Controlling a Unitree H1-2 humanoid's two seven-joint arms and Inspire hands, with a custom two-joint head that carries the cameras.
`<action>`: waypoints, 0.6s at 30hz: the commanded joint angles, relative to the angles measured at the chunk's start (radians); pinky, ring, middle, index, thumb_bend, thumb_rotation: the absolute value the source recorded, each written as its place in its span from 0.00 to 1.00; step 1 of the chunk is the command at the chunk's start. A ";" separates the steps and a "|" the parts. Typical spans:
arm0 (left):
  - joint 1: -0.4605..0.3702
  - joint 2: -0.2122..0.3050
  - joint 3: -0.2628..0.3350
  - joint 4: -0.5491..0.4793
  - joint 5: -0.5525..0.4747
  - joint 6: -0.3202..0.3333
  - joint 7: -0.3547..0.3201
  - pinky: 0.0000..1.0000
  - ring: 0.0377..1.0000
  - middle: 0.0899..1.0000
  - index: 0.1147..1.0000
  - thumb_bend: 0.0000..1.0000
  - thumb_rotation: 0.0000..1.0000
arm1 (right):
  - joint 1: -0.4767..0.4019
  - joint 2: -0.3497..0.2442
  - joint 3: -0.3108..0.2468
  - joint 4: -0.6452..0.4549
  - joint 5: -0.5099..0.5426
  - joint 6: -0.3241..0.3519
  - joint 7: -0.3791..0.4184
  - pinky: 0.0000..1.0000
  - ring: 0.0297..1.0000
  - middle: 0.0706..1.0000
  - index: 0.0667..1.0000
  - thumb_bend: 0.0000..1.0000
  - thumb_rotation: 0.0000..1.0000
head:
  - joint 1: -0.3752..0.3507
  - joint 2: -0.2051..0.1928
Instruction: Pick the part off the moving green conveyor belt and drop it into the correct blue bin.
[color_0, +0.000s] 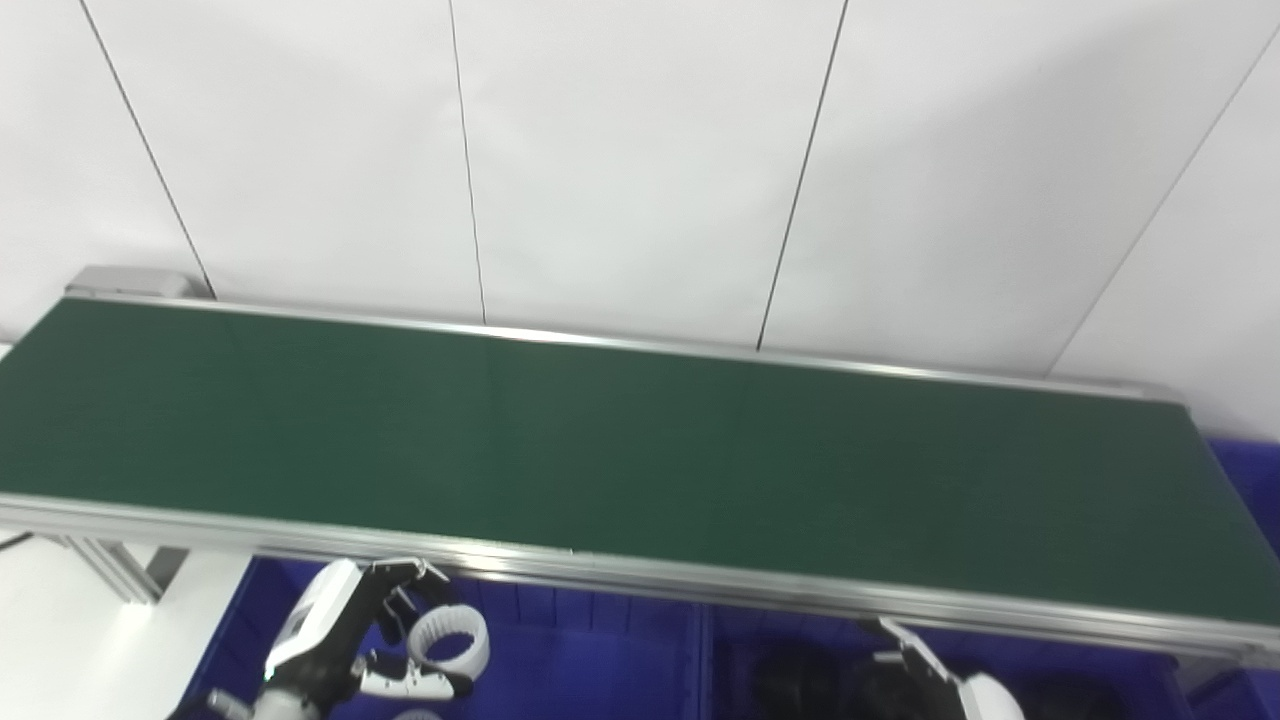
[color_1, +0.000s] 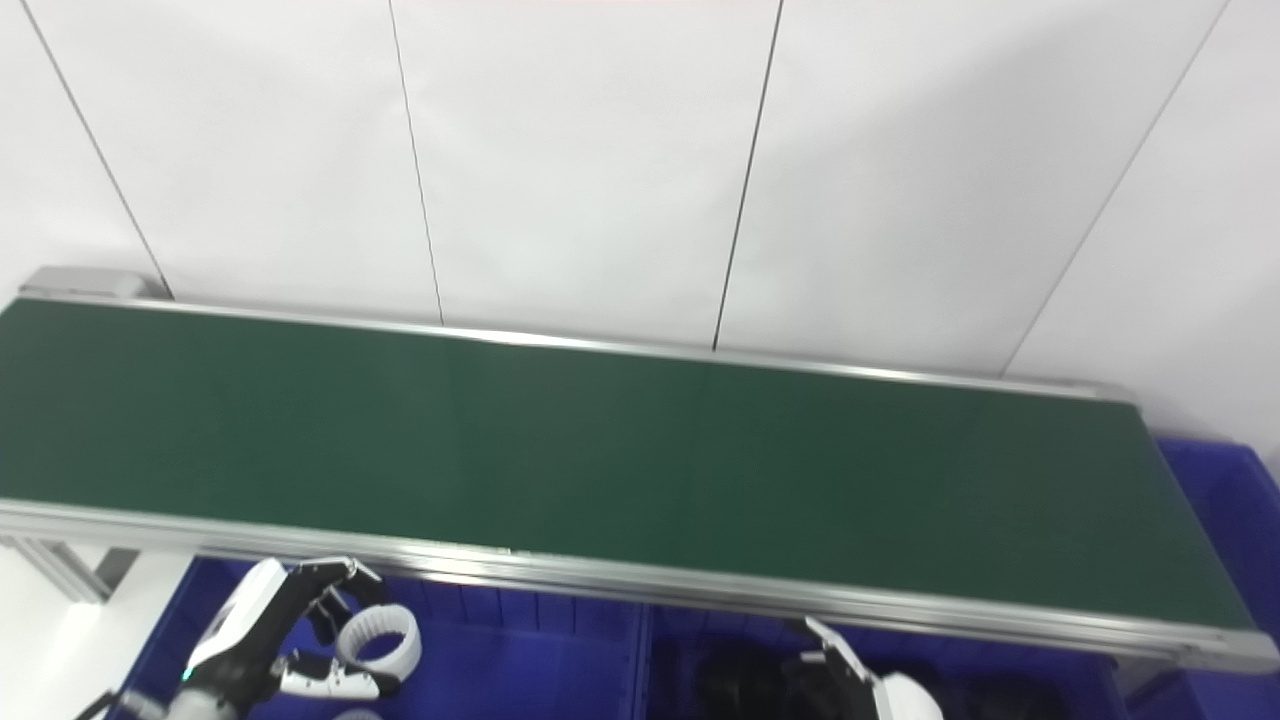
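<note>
While the green conveyor belt (color_0: 620, 450) lies bare along its whole visible length, we already carry the part, a white ring (color_0: 450, 640), in our left hand (color_0: 340, 625), pinched between thumb and curled fingers (color_1: 340, 585); the ring hangs just past the belt's near rail, over the left blue bin (color_0: 590, 670), and touches nothing but the hand; so we judge the pick done and the drop not yet made, since the fingers are wrapped on the ring and it has not reached the bin floor. What remains, as we read it, is to loosen the fingers over this bin, provided it is the correct one; nothing we can see settles that, though the neighbouring blue bin (color_1: 1000, 660) on the right holds dark shapes too blurred to name. Our right hand (color_1: 850, 675) sits low at the bottom edge over that second bin; so little of it shows that we cannot tell whether it is spread or closed. We find no brand, label or writing on belt, bins, hands or the white wall panels (color_0: 640, 160).
</note>
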 joint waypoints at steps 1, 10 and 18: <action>-0.029 0.004 0.001 0.001 0.016 -0.001 0.013 0.38 0.39 0.44 0.45 0.50 0.00 | -0.010 -0.004 -0.015 -0.046 0.007 0.010 0.000 0.61 0.63 0.63 0.80 0.74 0.32 | 0.004 0.012; -0.023 0.002 -0.010 -0.016 0.040 0.055 -0.016 0.58 0.61 0.63 0.61 0.52 0.15 | -0.014 -0.005 -0.036 -0.070 0.014 0.020 0.032 0.62 0.64 0.63 0.80 0.75 0.34 | 0.004 0.052; -0.007 -0.015 0.011 -0.057 -0.080 -0.076 -0.014 0.64 0.71 0.75 0.79 0.84 0.66 | -0.021 -0.004 -0.038 -0.065 0.012 0.013 0.036 0.61 0.63 0.62 0.80 0.75 0.34 | -0.008 0.059</action>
